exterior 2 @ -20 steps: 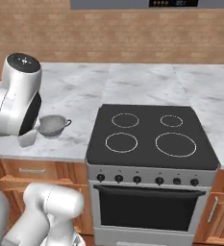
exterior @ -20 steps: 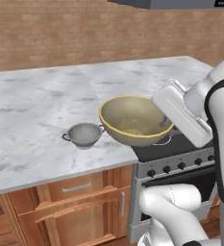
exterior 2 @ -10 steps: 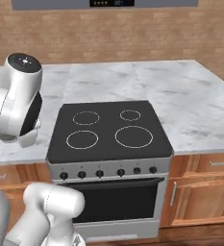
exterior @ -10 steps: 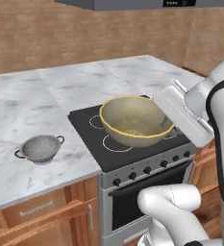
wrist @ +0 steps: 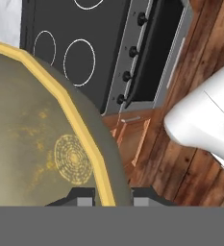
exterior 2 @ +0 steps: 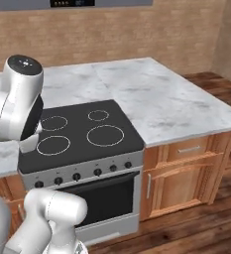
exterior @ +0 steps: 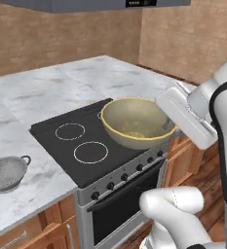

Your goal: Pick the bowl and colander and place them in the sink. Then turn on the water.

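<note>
Above the stove's [exterior: 81,146] front edge, the bowl [exterior: 134,122] hangs mouth-up, slightly tilted.

A black stovetop [exterior 2: 80,130] with four white ring marks sits flush in a grey marble counter [exterior 2: 166,99]. Below it, the oven front [exterior: 120,206] carries a row of dark knobs, flanked by wooden cabinets [exterior 2: 186,173] over a wood floor [exterior 2: 196,233].
</note>
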Robot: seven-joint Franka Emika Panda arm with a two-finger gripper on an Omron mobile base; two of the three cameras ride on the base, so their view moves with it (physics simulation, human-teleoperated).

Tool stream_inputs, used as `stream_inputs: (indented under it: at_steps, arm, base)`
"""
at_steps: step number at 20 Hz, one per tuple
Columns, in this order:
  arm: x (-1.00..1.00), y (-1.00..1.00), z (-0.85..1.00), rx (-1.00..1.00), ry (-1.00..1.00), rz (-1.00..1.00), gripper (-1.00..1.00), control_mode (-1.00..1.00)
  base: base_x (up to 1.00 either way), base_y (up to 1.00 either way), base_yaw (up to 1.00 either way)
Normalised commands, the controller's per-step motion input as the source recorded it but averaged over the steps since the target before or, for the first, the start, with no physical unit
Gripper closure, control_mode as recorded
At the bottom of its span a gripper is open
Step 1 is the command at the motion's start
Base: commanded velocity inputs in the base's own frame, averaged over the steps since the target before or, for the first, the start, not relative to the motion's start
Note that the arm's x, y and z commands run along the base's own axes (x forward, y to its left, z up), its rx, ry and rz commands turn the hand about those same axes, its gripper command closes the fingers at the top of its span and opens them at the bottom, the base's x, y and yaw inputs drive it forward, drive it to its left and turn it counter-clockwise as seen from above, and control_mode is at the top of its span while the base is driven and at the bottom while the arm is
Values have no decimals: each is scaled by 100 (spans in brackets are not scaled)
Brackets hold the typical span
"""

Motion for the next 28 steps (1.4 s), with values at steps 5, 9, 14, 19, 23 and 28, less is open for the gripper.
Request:
stream_inputs:
  at_steps: [5, 9, 14, 19, 23, 28]
  arm:
    - [0, 0, 0, 0, 0, 0, 100, 100]
    - [0, 0, 0, 0, 0, 0, 100, 100]
    - [0, 0, 0, 0, 0, 0, 100, 100]
    - [0, 0, 0, 0, 0, 0, 100, 100]
    - [0, 0, 0, 0, 0, 0, 100, 100]
    - [0, 0, 0, 0, 0, 0, 100, 100]
  base:
    - [0, -33, -44]
    - [0, -34, -44]
    - [0, -24, -44]
    - [0, -25, -48]
    - [8, -22, -47]
    - [28, -5, -43]
